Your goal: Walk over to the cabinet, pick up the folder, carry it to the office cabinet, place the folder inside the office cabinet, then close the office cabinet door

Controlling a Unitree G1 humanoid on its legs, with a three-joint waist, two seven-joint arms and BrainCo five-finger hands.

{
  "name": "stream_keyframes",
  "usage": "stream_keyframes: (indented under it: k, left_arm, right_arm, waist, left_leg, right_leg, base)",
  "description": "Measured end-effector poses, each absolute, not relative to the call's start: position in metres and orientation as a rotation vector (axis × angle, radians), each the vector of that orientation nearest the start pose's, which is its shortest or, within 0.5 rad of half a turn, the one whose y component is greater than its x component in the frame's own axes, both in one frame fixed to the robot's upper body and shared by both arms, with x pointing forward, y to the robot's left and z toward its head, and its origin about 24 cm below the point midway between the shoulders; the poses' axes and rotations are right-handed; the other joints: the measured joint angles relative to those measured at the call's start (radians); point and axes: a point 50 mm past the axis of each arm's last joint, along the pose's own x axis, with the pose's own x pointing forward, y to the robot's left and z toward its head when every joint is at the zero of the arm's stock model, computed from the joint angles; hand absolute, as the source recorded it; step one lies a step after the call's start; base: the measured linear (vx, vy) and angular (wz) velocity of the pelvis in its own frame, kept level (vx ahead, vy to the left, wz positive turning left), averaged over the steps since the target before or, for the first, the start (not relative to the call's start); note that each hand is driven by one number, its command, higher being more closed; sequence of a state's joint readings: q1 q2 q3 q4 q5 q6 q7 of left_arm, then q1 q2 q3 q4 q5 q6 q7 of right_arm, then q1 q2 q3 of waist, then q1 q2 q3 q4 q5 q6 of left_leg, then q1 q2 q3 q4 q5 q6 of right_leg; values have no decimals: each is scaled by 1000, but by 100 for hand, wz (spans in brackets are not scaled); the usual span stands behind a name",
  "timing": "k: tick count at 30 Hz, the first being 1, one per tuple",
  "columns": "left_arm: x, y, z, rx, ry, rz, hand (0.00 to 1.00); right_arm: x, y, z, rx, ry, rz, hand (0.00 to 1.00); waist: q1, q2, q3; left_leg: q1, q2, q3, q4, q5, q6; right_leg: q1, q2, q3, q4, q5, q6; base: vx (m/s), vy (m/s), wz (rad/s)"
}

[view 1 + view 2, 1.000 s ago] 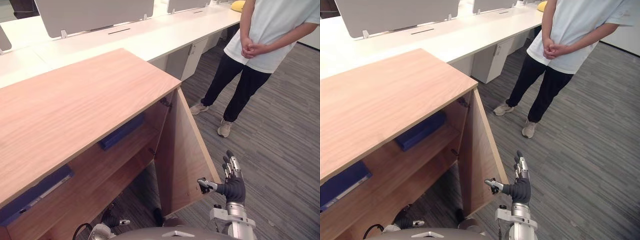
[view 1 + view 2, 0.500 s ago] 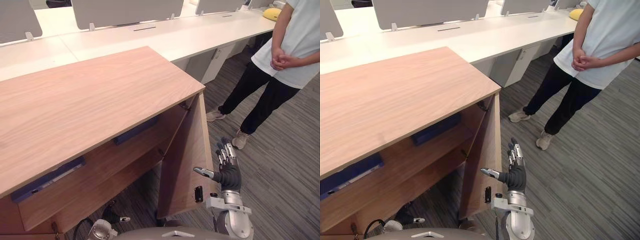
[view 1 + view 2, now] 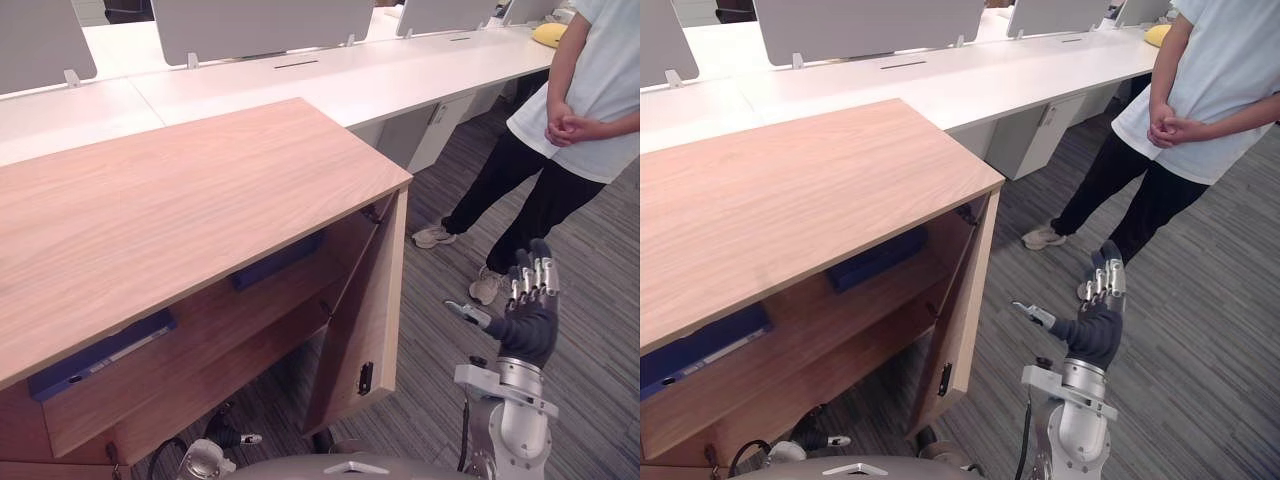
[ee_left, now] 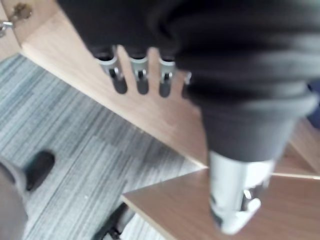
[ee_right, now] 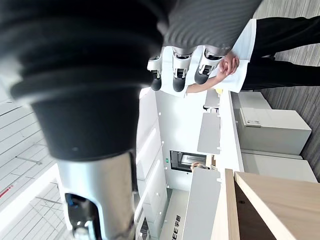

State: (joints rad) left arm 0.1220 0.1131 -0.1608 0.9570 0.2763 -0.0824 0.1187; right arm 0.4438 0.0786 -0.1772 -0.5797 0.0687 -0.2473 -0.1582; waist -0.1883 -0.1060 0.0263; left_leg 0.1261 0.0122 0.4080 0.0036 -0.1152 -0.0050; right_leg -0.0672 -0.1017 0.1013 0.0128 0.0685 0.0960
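Swinging further toward shut than a second ago, the office cabinet is showing its door roughly half open. A person is standing beyond it. The right hand, earlier at the door's free edge, is hanging well clear, fingers straight and spread, empty. The left hand is dangling low by the cabinet, fingers relaxed, empty. The folder is lying on the shelf inside. Closing is looking unfinished: the right hand is likely needing to return flat near the free edge and push steadily.
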Motion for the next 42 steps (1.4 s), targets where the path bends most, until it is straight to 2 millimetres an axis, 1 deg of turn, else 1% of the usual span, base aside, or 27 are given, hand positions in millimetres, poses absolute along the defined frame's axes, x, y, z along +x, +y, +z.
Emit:
stream_keyframes:
  k: [3,5,6,7,9,12,14,15,16,17,18,20,24,27,30,32,33,35,37,39,42]
  left_arm:
    - [105,173,-154,447,961,-134,0]
    - [105,172,-154,437,962,-129,0]
    - [105,171,-154,426,963,-124,0]
    - [105,171,-154,423,963,-124,0]
    - [104,169,-154,407,966,-116,0]
    - [103,168,-155,400,971,-115,0]
    - [101,168,-155,389,975,-104,0]
    - [101,168,-155,384,978,-100,0]
    - [100,169,-156,370,984,-81,0]
    - [99,170,-156,367,986,-73,0]
    - [98,172,-156,362,990,-62,0]
    - [97,175,-156,355,997,-44,0]
    - [97,179,-156,346,1000,-18,0]
    - [97,180,-156,340,1000,-4,0]
    - [97,182,-155,339,1000,5,0]
    - [97,183,-155,335,1001,13,0]
    - [97,185,-155,336,1002,23,0]
    - [97,186,-155,332,1003,33,0]
    - [96,188,-155,331,1005,40,0]
    - [97,188,-155,330,1002,41,0]
    - [97,188,-155,329,1002,44,0]
  right_arm:
    - [146,-216,111,61,-424,-490,0]
    - [144,-223,108,75,-417,-527,0]
    - [142,-230,102,80,-396,-571,0]
    - [142,-232,97,82,-378,-587,0]
    - [139,-242,72,95,-271,-647,0]
    - [137,-245,48,142,-162,-689,0]
    - [133,-246,20,191,-42,-711,0]
    - [132,-246,15,197,-15,-715,0]
    - [130,-245,1,209,51,-717,0]
    - [130,-244,-3,212,74,-715,0]
    - [129,-240,-12,219,116,-706,0]
    - [129,-234,-24,230,180,-669,0]
    - [136,-215,-47,250,295,-562,0]
    - [137,-203,-62,257,372,-492,0]
    - [140,-193,-76,220,449,-420,0]
    - [141,-190,-81,200,474,-397,0]
    - [141,-186,-87,179,512,-372,0]
    - [144,-185,-87,169,514,-355,0]
    - [142,-187,-92,160,540,-350,0]
    - [142,-188,-95,133,558,-336,0]
    - [143,-185,-99,96,584,-294,0]
  waist:
    - [1,1,1]
    - [2,3,2]
    - [4,4,3]
    - [5,5,3]
    - [11,12,6]
    - [14,22,10]
    - [25,26,13]
    - [25,27,13]
    - [33,35,11]
    - [36,38,11]
    - [46,47,10]
    - [53,56,7]
    - [66,57,7]
    - [77,55,6]
    - [80,53,5]
    - [81,53,5]
    - [83,53,5]
    - [87,53,5]
    - [89,52,4]
    - [97,52,4]
    - [99,52,4]
  left_leg:
    - [0,0,0,5,0,0]
    - [0,1,-1,7,-1,-1]
    - [-2,1,-1,8,-1,-1]
    - [-3,1,-1,8,-1,-1]
    - [-3,1,-2,-5,-4,-6]
    - [-3,0,-7,-10,1,-8]
    - [-2,0,-20,-16,11,-1]
    - [0,-1,-27,-21,14,-2]
    - [0,-2,-34,-27,22,1]
    - [-1,-2,-37,-27,23,0]
    - [0,-2,-42,-31,26,0]
    - [4,-2,-49,-45,33,-2]
    - [15,0,-58,-60,40,-3]
    - [10,-4,-81,-74,53,-1]
    - [-3,-9,-111,-81,64,1]
    - [-7,-9,-118,-81,66,1]
    - [-7,-9,-134,-80,66,1]
    - [-6,-9,-144,-80,66,1]
    - [-3,-9,-156,-79,66,1]
    - [-6,-9,-163,-77,68,2]
    - [-9,-10,-183,-77,76,2]
  right_leg:
    - [2,0,0,1,0,0]
    - [3,0,0,2,0,0]
    - [3,0,-1,4,0,0]
    - [3,0,-1,5,0,0]
    - [3,-2,-3,7,0,0]
    - [4,-3,-8,7,-2,0]
    - [10,-3,-29,7,-8,-5]
    - [14,-3,-35,6,-12,-9]
    - [14,-3,-46,6,-15,-9]
    - [15,-4,-51,6,-15,-9]
    - [16,-4,-57,5,-14,-9]
    - [20,-3,-63,1,-15,-9]
    - [34,-1,-80,-7,-17,-9]
    - [36,-6,-103,-11,-19,-6]
    - [34,-14,-133,-22,-19,-3]
    - [36,-16,-141,-24,-19,-3]
    - [46,-16,-153,-29,-19,-3]
    - [56,-17,-167,-34,-19,-2]
    - [66,-17,-175,-38,-20,-2]
    - [67,-18,-184,-38,-20,-2]
    - [74,-20,-203,-37,-21,-1]
  base:
    - [-51,-41,1]
    - [-55,-40,1]
    - [-61,-39,1]
    - [-78,-44,0]
    - [-71,-31,1]
    - [-36,-33,5]
    - [-21,-48,17]
    - [-6,-55,28]
    - [1,-40,21]
    - [2,-38,18]
    - [1,-17,10]
    - [3,-20,11]
    - [-13,-19,8]
    - [-18,-14,19]
    - [1,-8,30]
    - [22,-14,22]
    - [13,-16,21]
    - [5,-21,20]
    - [-9,-27,16]
    - [-32,-31,11]
    - [-53,-38,20]
